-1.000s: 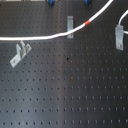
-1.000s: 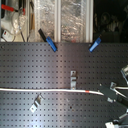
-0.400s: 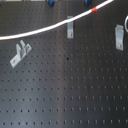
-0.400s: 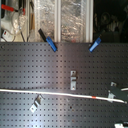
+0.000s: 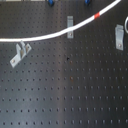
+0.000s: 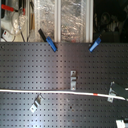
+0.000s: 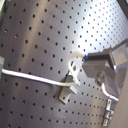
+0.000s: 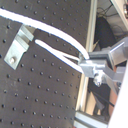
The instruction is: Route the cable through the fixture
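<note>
In both wrist views the gripper [image 8: 92, 65] was clamped on the cable [image 8: 55, 32], its metal fingers [image 7: 102, 62] pinching the white cord where it doubled back into a loop. In the first wrist view that loop lay against a metal clip [image 7: 69, 90], with the cord trailing away over the black perforated board [image 7: 45, 35]. In the second wrist view the cord passed just beside another clip [image 8: 19, 45]. In the first exterior view the cable [image 5: 45, 37] crossed the board [image 5: 65, 90] in a shallow arc, running across the middle clip [image 5: 70, 27], above the clip toward the first exterior view's left [image 5: 19, 54], and well apart from the one toward its right [image 5: 119, 37]; its red band [image 5: 97, 16] sat just past the middle clip. In the second exterior view the cable [image 6: 50, 92] lay nearly straight just below the middle clip [image 6: 74, 81], with two blue clamps [image 6: 50, 42] along the board's far edge. No writing or labels were legible anywhere.
</note>
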